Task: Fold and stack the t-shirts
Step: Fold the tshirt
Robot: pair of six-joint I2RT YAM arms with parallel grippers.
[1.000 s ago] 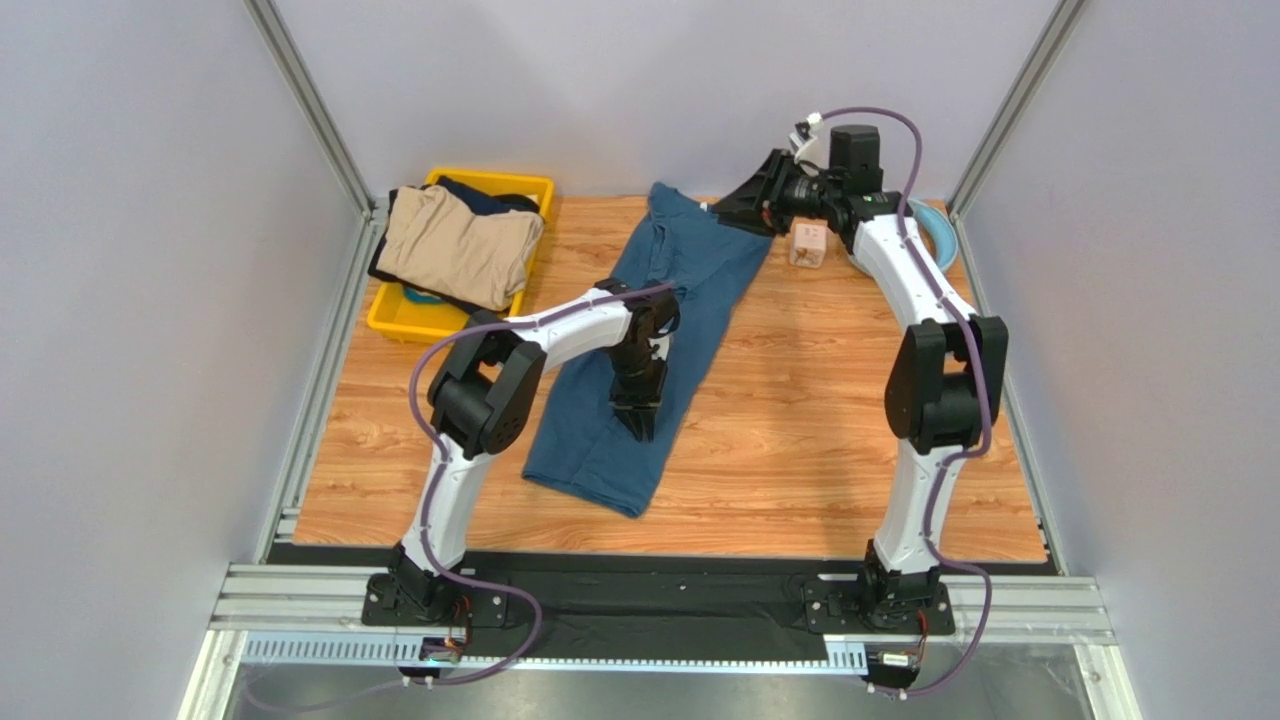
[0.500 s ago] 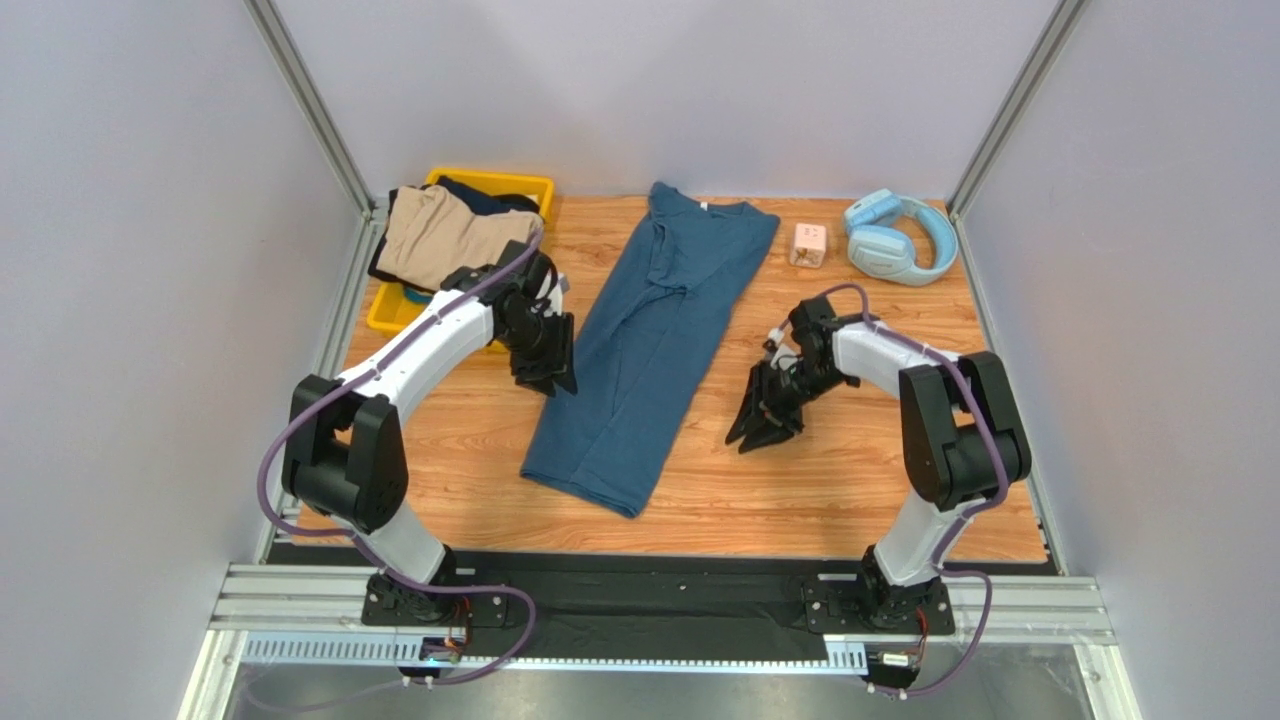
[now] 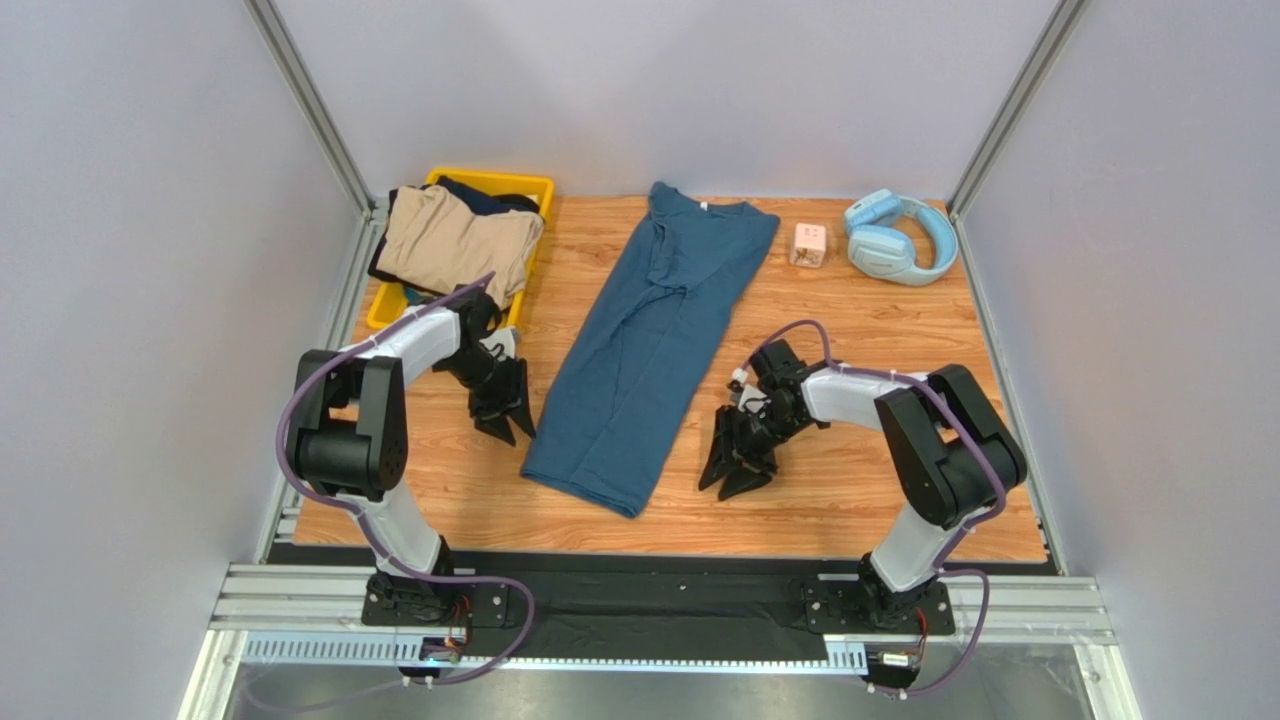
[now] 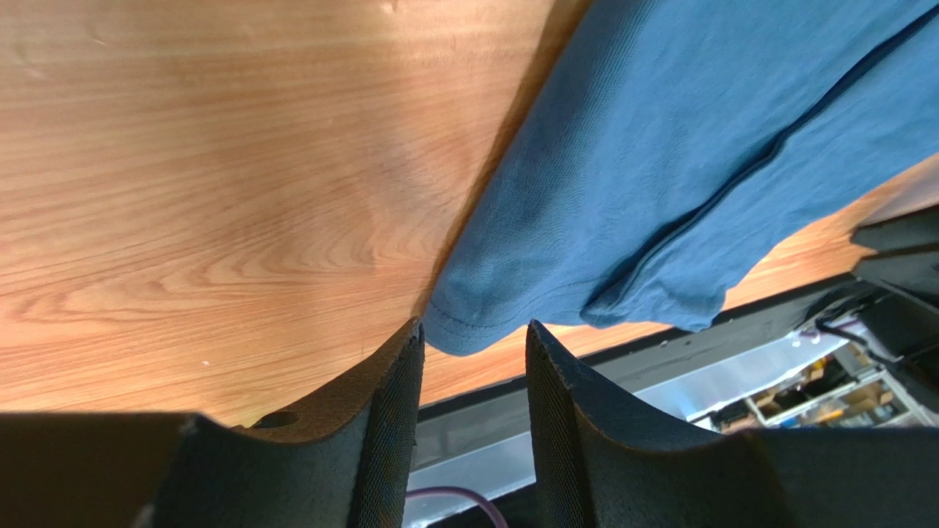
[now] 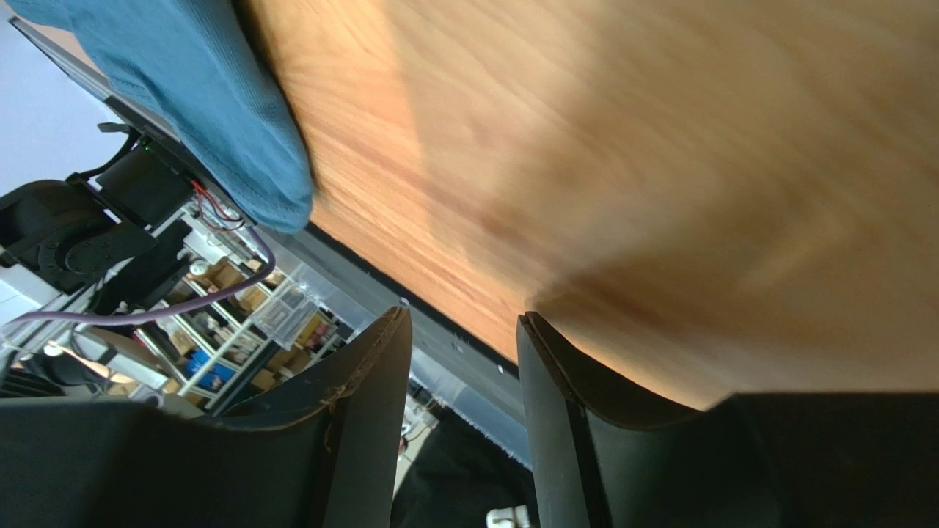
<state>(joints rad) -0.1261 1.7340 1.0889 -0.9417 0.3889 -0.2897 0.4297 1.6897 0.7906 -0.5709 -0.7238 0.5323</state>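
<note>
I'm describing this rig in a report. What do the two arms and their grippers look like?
Both the left arm and right arm have white links joined by bulky black joints. A thin purple cable loops along each. The left gripper and right gripper are all black, with two tapered fingers whose inner faces are finely textured.

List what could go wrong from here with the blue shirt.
1. The left gripper and right gripper are open and empty on either side of the near hem of the blue shirt. Uneven grabs would likely skew the fold.
2. The left wrist view shows that hem lying in layers. A pinch may catch only the top one.
3. The tan garment overhangs the yellow bin close to the left arm, so a swing could snag it.
</note>
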